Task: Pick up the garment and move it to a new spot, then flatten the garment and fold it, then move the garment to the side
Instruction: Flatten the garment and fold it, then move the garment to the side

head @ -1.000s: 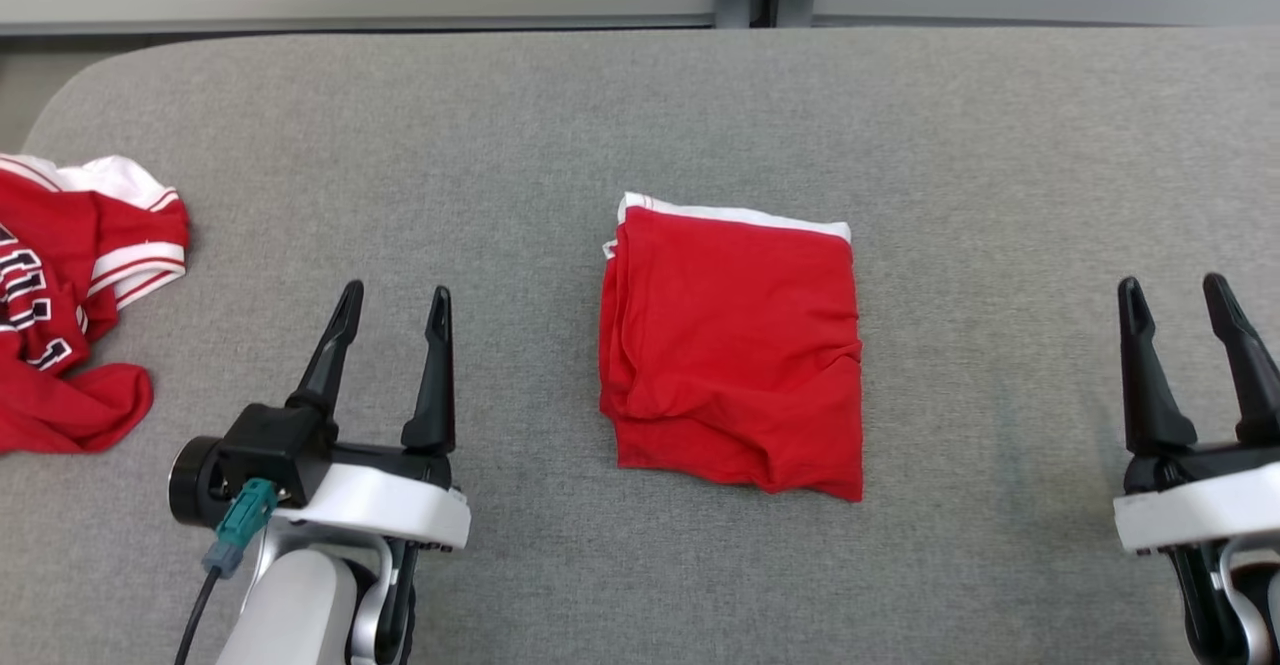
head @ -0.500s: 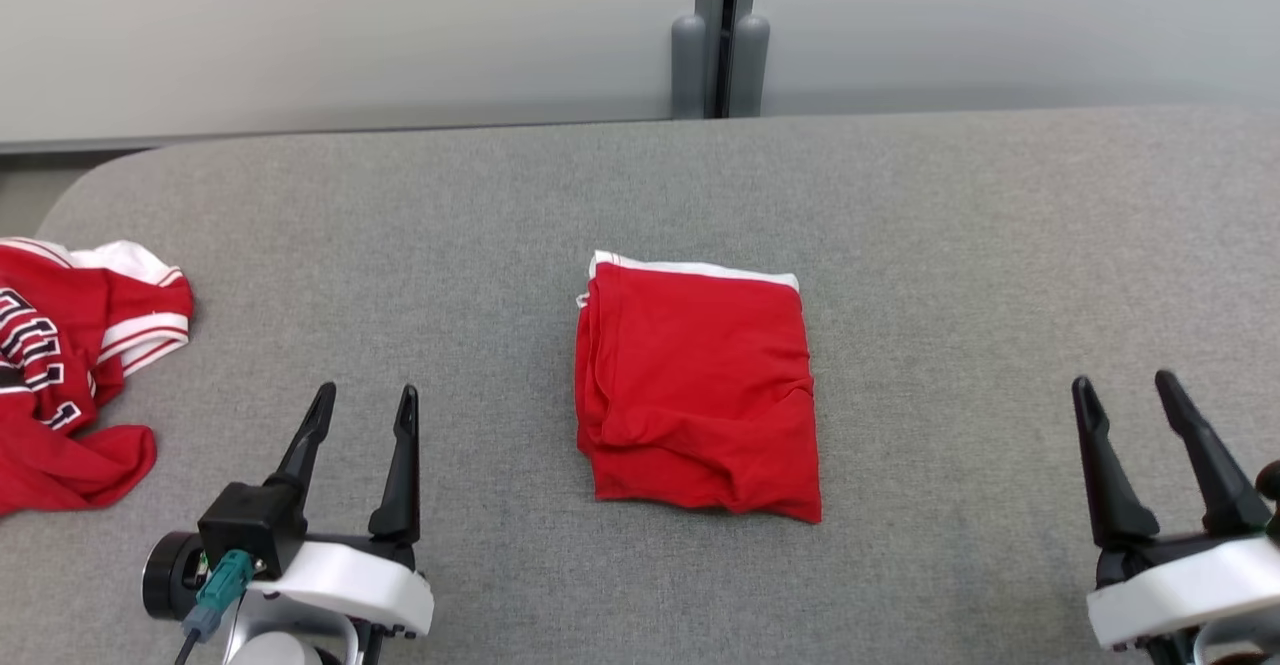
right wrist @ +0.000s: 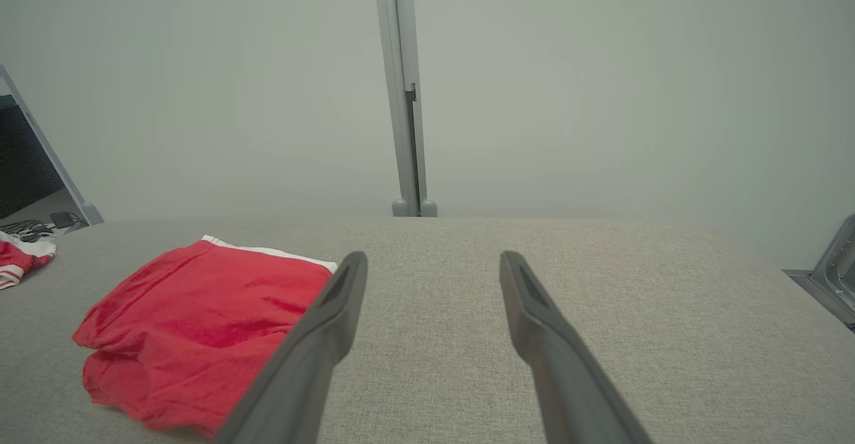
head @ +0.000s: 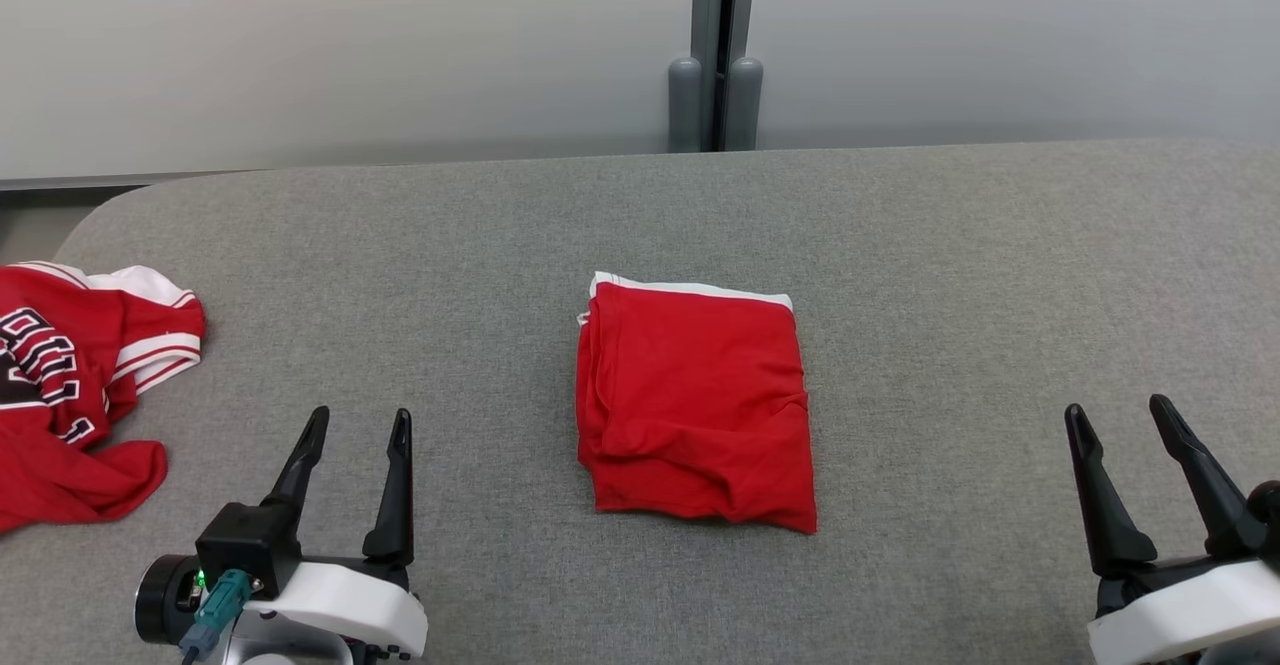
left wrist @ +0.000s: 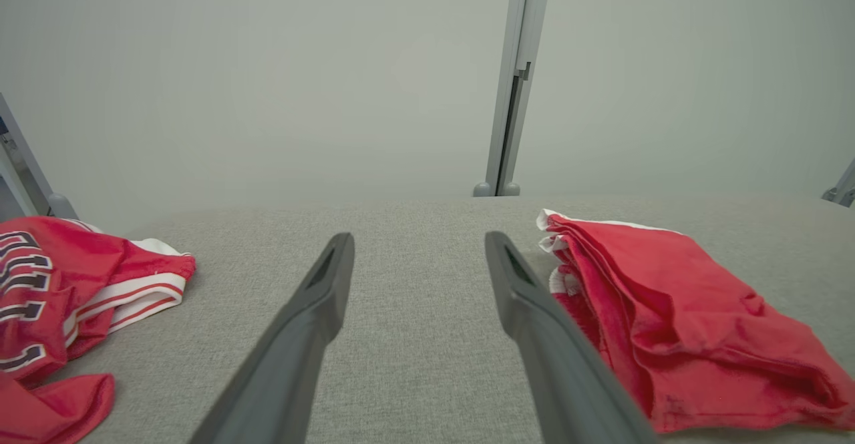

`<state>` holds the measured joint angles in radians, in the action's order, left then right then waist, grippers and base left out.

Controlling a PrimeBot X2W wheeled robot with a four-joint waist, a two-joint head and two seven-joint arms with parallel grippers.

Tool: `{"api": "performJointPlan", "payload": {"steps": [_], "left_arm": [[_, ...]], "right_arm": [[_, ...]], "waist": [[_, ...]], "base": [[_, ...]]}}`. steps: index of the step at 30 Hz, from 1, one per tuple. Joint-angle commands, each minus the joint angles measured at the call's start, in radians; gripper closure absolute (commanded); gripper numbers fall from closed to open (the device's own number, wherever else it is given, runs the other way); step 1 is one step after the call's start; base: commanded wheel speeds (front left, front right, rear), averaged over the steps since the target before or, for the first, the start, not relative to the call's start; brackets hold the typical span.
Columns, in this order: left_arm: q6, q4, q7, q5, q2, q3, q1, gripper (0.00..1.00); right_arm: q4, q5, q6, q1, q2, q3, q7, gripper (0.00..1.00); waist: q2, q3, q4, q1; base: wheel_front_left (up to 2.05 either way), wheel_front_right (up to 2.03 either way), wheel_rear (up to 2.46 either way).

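Folded red garment [head: 693, 407] lies flat on the grey table [head: 950, 275], between both grippers and clear of each. Left gripper [head: 356, 425] and right gripper [head: 1118, 415] stand wide apart, empty. Crumpled red jersey [head: 75, 385] lies beyond the left gripper's outer side.

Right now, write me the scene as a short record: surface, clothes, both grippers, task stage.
surface: grey padded table
centre: red garment, folded into a rectangle, white band along its far edge
left edge: red and white jersey, crumpled
left gripper: open, empty, between the jersey and the red garment, touching neither
right gripper: open, empty, right of the red garment, apart from it
task stage: fold looks done; move to the side not yet done
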<state>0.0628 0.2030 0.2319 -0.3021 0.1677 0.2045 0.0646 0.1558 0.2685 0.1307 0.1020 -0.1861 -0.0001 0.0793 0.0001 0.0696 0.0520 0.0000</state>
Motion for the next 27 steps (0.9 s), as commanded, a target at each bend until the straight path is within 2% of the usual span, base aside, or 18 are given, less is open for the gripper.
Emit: {"api": "performJointPlan", "payload": {"steps": [1,18,27], "left_arm": [[0.006,-0.005,-0.001,-0.004,0.005,0.001,-0.009,0.0],[0.009,0.005,0.006,-0.005,-0.001,0.02,0.026,0.0],[-0.001,0.006,0.024,0.008,-0.049,0.055,0.107,0.0]], "right_arm": [[0.008,-0.006,0.0,0.006,-0.003,-0.005,0.006,0.0],[0.012,-0.006,0.0,-0.002,-0.008,-0.007,0.022,0.0],[-0.059,0.021,0.0,-0.052,-0.023,0.0,0.034,0.0]], "waist": [[-0.0001,0.0,0.002,0.0],[-0.0001,0.009,0.025,0.0],[-0.0001,0.075,0.135,0.0]], "base": [[0.0,0.0,0.0],[0.0,0.0,0.0],[0.0,0.0,0.0]]}}
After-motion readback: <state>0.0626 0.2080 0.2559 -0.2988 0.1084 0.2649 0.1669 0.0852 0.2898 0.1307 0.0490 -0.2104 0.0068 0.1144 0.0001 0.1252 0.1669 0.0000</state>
